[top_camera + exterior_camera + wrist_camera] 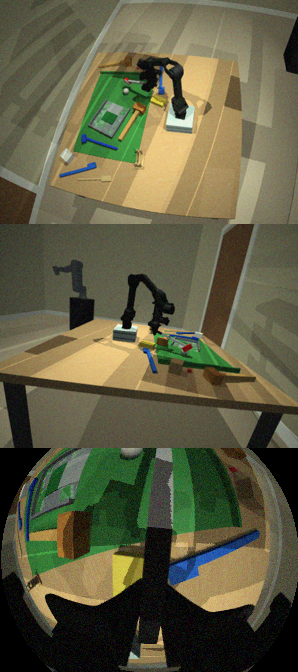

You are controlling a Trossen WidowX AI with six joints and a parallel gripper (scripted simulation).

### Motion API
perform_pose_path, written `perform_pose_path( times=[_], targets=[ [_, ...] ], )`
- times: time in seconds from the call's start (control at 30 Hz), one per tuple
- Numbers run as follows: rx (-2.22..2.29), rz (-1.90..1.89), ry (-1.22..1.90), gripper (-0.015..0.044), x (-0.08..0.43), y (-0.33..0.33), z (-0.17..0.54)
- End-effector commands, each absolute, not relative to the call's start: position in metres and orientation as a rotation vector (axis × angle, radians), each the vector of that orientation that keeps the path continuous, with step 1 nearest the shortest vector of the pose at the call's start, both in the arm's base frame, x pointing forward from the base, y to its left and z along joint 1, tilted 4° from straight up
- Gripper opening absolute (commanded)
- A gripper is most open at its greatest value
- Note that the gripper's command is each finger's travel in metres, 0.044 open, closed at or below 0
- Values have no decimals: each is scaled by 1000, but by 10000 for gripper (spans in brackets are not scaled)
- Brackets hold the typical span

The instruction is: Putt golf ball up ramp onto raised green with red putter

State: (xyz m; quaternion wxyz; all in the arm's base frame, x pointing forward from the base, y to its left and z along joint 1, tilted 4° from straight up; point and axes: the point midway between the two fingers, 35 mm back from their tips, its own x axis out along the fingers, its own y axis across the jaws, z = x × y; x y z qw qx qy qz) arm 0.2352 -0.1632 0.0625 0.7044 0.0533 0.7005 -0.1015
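My gripper point(148, 87) point(155, 332) point(151, 583) is shut on the black handle of the red putter point(127, 80) point(187, 347) point(161, 493), over the mat's near-base edge. The shaft slants out to the red head, which is outside the wrist view. The white golf ball point(126, 91) point(184, 352) point(131, 451) lies on the green mat point(96, 93), beside the head, on its ramp side. I cannot tell whether they touch. The grey-framed ramp piece point(91, 125) point(54, 501) has the dark green patch point(108, 118) of the raised green beyond its light grey slope point(116, 109).
An orange hammer point(140, 107) point(162, 341) point(73, 534) lies beside the ramp piece. A yellow block point(158, 100) point(147, 344) point(122, 575) and blue mallet point(161, 78) point(151, 360) point(220, 553) lie off the mat. Another blue club point(101, 142) lies on it. A brown mallet point(213, 376) lies beyond its edge.
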Motion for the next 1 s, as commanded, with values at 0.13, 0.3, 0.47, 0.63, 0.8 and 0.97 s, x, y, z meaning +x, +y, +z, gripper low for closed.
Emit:
perform_pose_path(
  times=[0.13,0.3,0.47,0.63,0.8,0.97],
  targets=[
    [116,-229,1558,0,235,-165,51],
    [116,-229,1559,0,235,-165,43],
    [116,-229,1559,0,235,-166,35],
    [116,-229,1559,0,235,-166,31],
    [123,-231,1556,0,235,-165,34],
    [123,-231,1556,0,235,-165,34]
  ],
)
